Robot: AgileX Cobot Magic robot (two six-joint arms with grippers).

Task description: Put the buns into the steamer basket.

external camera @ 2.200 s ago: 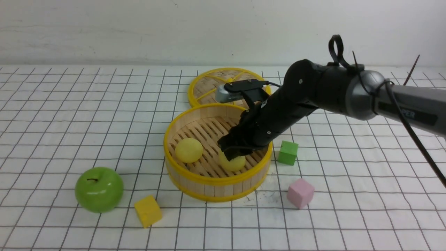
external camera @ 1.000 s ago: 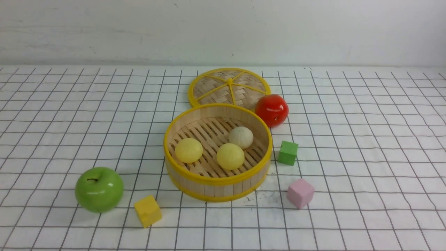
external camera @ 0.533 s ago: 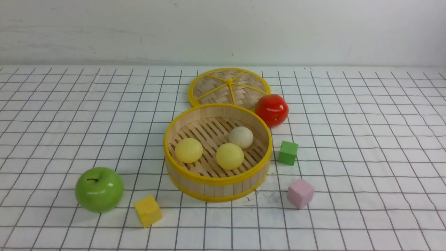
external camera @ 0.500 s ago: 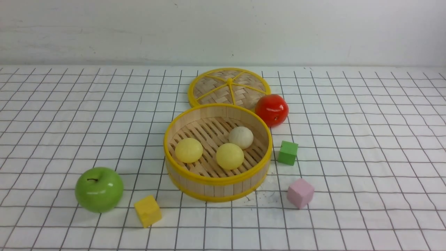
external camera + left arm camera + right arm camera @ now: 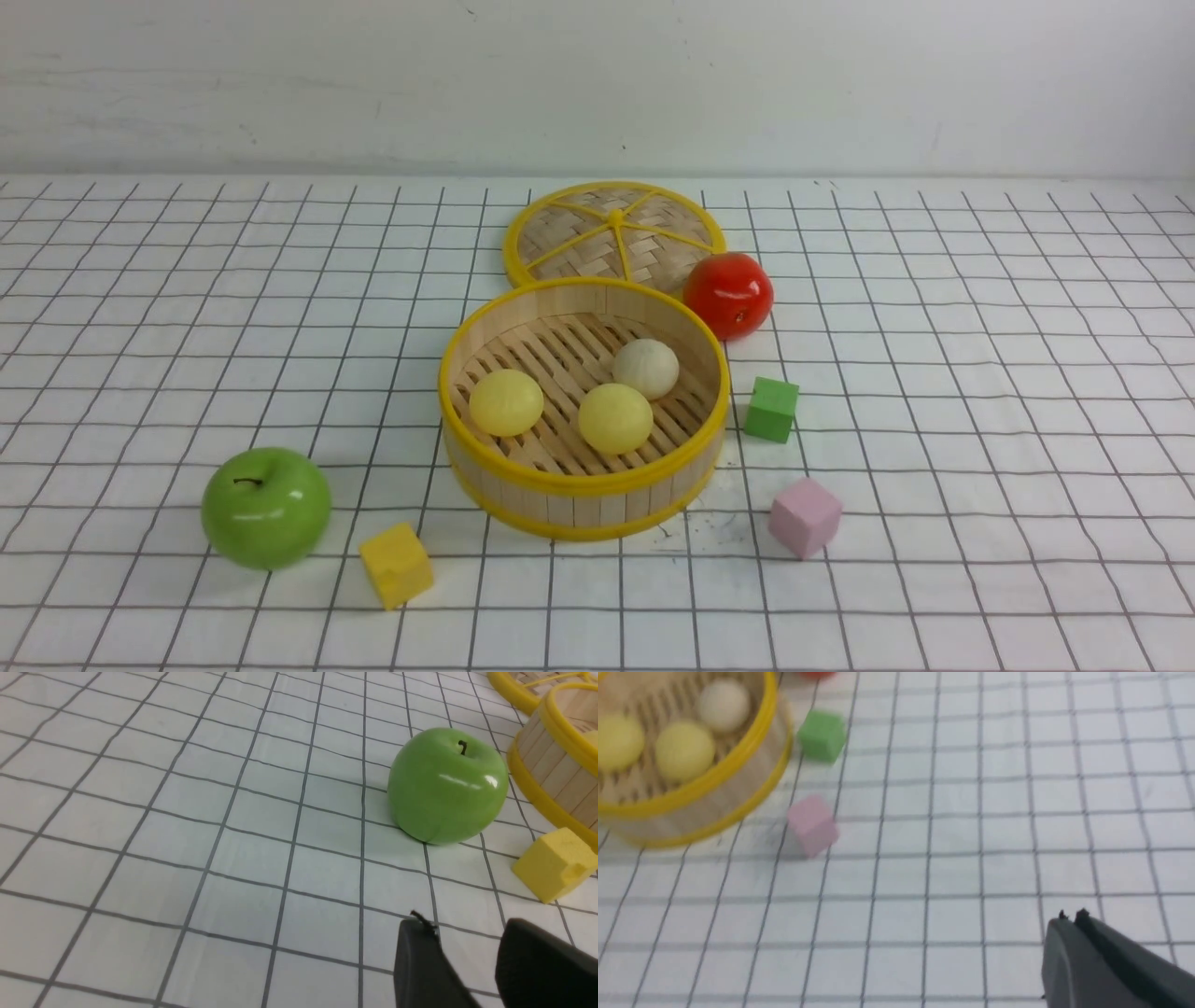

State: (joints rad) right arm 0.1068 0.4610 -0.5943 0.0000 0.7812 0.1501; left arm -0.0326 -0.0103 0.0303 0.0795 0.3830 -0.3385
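Note:
The steamer basket (image 5: 583,490) stands mid-table, and three buns lie on its slatted bottom: a pale yellow bun (image 5: 505,402) on the left, another pale yellow bun (image 5: 615,418) in the middle front, and a cream bun (image 5: 645,368) behind it. The right wrist view also shows the basket (image 5: 714,784) with the buns inside. Neither arm appears in the front view. My left gripper (image 5: 467,933) hovers open and empty over the cloth near the green apple (image 5: 447,784). My right gripper (image 5: 1071,917) is shut and empty, well away from the basket.
A woven lid (image 5: 613,233) lies behind the basket, with a red apple (image 5: 727,294) beside it. A green apple (image 5: 266,507) and a yellow cube (image 5: 396,564) sit at front left. A green cube (image 5: 771,408) and a pink cube (image 5: 805,516) sit right of the basket.
The right arm, which reached into the basket two seconds ago, has withdrawn from the front view, uncovering the cream bun and the red apple. Over the last second nothing on the table has visibly moved.

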